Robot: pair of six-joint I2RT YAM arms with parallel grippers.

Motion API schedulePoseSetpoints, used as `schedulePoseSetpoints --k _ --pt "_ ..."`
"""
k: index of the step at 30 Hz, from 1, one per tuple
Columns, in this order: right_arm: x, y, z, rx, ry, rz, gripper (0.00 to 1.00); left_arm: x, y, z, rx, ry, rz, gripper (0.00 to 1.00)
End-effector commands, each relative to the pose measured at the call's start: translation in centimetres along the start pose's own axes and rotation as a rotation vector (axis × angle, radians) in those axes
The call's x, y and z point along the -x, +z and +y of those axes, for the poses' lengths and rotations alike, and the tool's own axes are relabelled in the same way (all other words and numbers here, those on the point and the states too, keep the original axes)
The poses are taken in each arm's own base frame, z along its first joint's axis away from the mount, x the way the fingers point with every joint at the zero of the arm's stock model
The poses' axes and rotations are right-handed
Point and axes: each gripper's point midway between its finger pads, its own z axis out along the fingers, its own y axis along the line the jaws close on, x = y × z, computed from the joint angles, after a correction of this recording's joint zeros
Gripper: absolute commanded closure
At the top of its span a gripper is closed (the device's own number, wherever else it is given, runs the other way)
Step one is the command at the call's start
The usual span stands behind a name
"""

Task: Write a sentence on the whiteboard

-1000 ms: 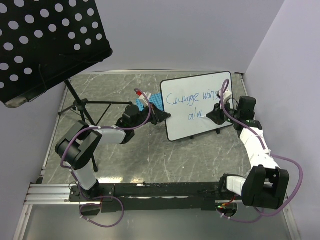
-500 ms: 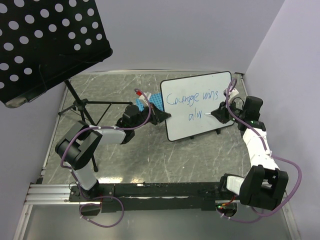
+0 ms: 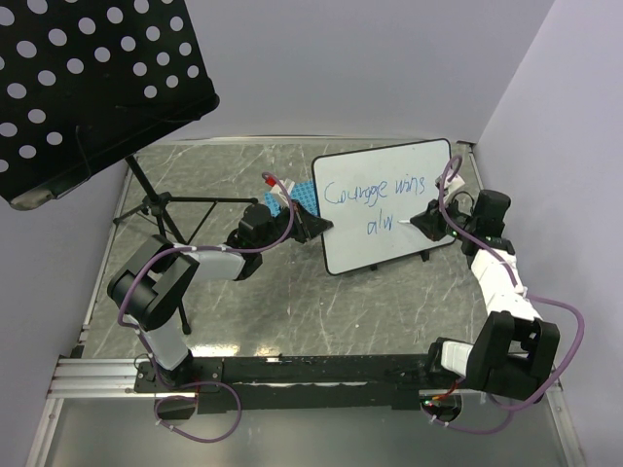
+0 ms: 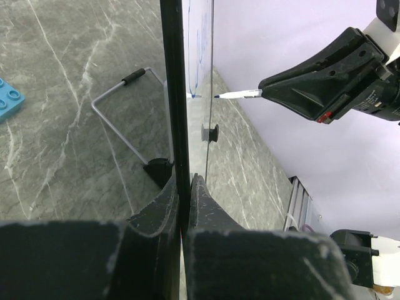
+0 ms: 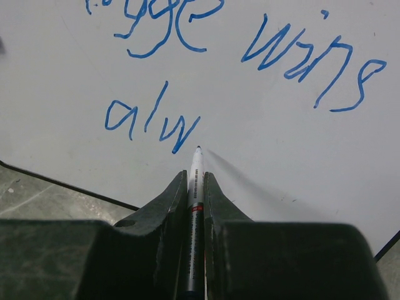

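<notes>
The whiteboard stands tilted on the table, seen edge-on in the left wrist view. My left gripper is shut on the board's dark left edge. The sentence is blue handwriting that reads "Courage wins" with "alw" below it. My right gripper is shut on a white marker. The marker's tip points at the board just right of the "w". I cannot tell whether the tip touches the surface.
A black perforated music stand on a tripod fills the far left. A blue gridded rack sits behind the board's left edge. A wire foot props the board. A blue brick lies left. A wall stands close on the right.
My right gripper has drawn back a little to the right with the marker, uncovering the end of "wins". The left gripper and the board have not moved.
</notes>
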Motion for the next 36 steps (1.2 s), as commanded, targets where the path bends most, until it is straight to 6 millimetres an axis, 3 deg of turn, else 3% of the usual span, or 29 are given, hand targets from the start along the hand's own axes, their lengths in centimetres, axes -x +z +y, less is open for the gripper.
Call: schedulePoseSetpoints --k 1,21,29,36 --pt "1.0 0.3 -0.5 0.008 -0.037 -0.043 1.00 -0.4 0.0 -1.2 -0.064 0.093 0.019 0.99" --pt "1.4 1.3 -2.0 -0.036 -0.012 -0.056 1.00 -0.6 0.1 -1.1 -0.065 0.090 0.026 0.99" --pt "1.9 1.5 -1.2 -0.004 -0.017 -0.069 1.00 -0.4 0.3 -1.1 -0.065 0.089 0.022 0.99" --pt "1.0 1.5 -0.2 0.040 -0.011 -0.033 1.00 -0.5 0.2 -1.1 -0.065 0.089 0.024 0.99"
